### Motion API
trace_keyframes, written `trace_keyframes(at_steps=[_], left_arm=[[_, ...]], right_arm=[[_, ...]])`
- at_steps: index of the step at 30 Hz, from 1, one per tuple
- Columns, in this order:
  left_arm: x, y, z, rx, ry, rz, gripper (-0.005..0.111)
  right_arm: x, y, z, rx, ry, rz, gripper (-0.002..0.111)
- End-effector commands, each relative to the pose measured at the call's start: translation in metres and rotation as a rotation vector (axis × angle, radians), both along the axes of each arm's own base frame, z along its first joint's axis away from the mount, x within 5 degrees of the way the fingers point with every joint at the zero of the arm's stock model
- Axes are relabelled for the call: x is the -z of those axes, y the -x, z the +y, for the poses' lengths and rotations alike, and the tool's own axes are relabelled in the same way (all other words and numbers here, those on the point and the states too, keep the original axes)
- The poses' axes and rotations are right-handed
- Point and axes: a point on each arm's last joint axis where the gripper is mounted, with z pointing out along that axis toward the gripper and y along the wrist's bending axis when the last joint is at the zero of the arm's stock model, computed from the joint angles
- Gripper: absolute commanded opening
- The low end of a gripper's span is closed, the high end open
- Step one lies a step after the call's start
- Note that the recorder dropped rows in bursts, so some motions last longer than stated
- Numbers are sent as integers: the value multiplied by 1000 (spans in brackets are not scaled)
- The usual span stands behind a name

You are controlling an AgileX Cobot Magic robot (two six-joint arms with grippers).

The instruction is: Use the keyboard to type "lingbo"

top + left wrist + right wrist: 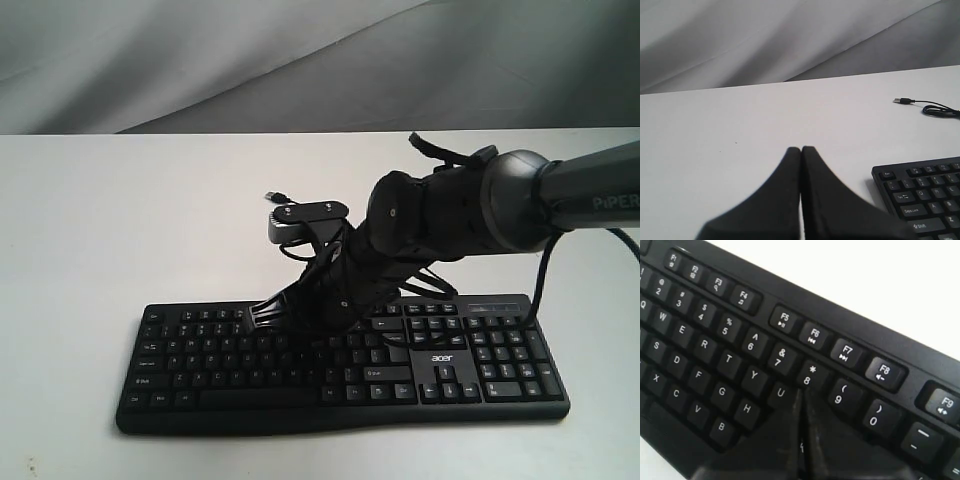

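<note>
The black keyboard point(440, 372) lies near the front of the white table, its "acer" logo above the arrow keys. My right gripper point(305, 330) reaches down from the right over the letter keys. In the right wrist view the right gripper point(802, 391) is shut with nothing held. Its tip sits just below the 8 key, between U and 9, on or just above the keyboard point(705, 345); contact cannot be told. My left gripper point(801, 148) is shut and empty over bare table, beside the Esc corner of the keyboard point(925, 195). The left arm is out of the exterior view.
The keyboard's thin black cable point(935, 107) ends in a loose USB plug point(275, 196) on the table behind it. A grey cloth backdrop point(200, 60) hangs beyond the table's far edge. Bare white table point(90, 230) lies left of the keyboard.
</note>
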Motion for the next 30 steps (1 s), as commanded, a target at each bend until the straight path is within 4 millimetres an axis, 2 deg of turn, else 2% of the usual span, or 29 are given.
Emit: trace_keyframes(at_steps=[1, 22, 30], left_arm=[[1, 0, 0, -2, 11, -5, 1], [1, 0, 0, -2, 11, -5, 1], [1, 0, 0, -2, 11, -5, 1]], right_arm=[[-1, 0, 1, -5, -2, -7, 0], [-2, 0, 1, -4, 4, -4, 0], [-34, 2, -1, -13, -45, -65, 0]])
